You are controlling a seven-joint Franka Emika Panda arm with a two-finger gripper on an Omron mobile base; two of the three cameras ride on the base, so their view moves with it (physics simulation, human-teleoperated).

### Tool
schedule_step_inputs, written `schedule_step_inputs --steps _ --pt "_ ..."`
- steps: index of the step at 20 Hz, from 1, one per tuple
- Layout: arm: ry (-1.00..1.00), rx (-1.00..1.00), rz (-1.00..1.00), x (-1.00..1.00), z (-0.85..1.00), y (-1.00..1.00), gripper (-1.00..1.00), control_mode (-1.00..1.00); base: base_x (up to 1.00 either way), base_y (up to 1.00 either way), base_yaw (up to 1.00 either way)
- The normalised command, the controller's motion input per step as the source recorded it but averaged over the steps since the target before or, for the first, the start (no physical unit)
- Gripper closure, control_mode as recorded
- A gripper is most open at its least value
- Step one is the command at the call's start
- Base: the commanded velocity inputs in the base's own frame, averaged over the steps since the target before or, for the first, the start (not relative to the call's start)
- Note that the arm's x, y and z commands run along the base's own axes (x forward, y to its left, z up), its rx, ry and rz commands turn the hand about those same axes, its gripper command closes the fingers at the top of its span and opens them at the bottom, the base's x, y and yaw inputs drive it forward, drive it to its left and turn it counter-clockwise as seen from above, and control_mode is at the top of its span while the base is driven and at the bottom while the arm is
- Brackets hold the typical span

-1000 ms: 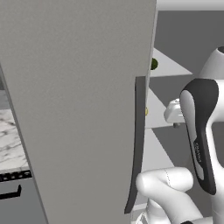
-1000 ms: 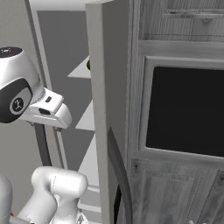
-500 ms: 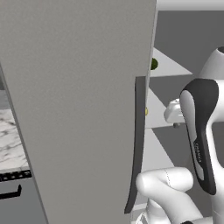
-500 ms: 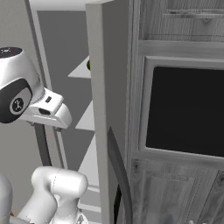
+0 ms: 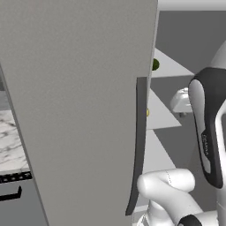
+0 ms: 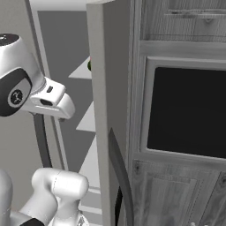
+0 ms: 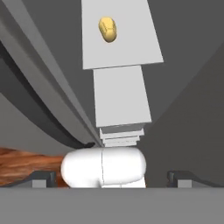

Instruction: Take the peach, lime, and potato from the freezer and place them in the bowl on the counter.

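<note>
Plainly the freezer (image 5: 79, 110) stands open, its grey door swung wide with the dark handle near its edge, so that the arm can reach the white shelves (image 7: 120, 35) inside. The pincer (image 7: 113, 178) is spread as wide as it goes and has hold of nothing; its two dark tips sit far apart at the bottom of the hand view, looking down the stack of shelves, which suits a search for the first item before any reach.

On one shelf lies a small yellowish-tan lump (image 7: 107, 29), most likely the potato, alone near the middle of the panel. A green fruit, the lime (image 5: 155, 64), sits on a higher shelf, half hidden by the door edge in both base views. A reddish speck just above it in the right base view may be the peach, though it is too small to be sure.

The room is a kitchen: the bench (image 5: 11, 141) of white marble with grey veins shows left of the door, and wood-grain cabinets (image 6: 176, 185) frame a black oven window (image 6: 187, 112) on the right.
</note>
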Motion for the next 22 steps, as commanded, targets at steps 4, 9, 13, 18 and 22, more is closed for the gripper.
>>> schedule_step_inputs --steps 4,9,13,18,22 --pt "-0.12 0.00 0.01 0.15 0.41 -0.20 -1.00 -1.00 0.00 0.00 0.00" --pt "-0.20 0.00 0.02 0.11 0.18 -0.19 -1.00 -1.00 0.00 0.00 0.00" --pt "-0.14 0.00 0.00 0.11 0.15 -0.13 -1.00 -1.00 0.00 0.00 0.00" --pt "-0.10 0.00 0.00 0.42 0.14 0.00 -1.00 -1.00 0.00 0.00 0.00" --pt "-0.02 0.00 0.00 0.76 0.01 0.00 -1.00 -1.00 0.00 0.00 0.00"
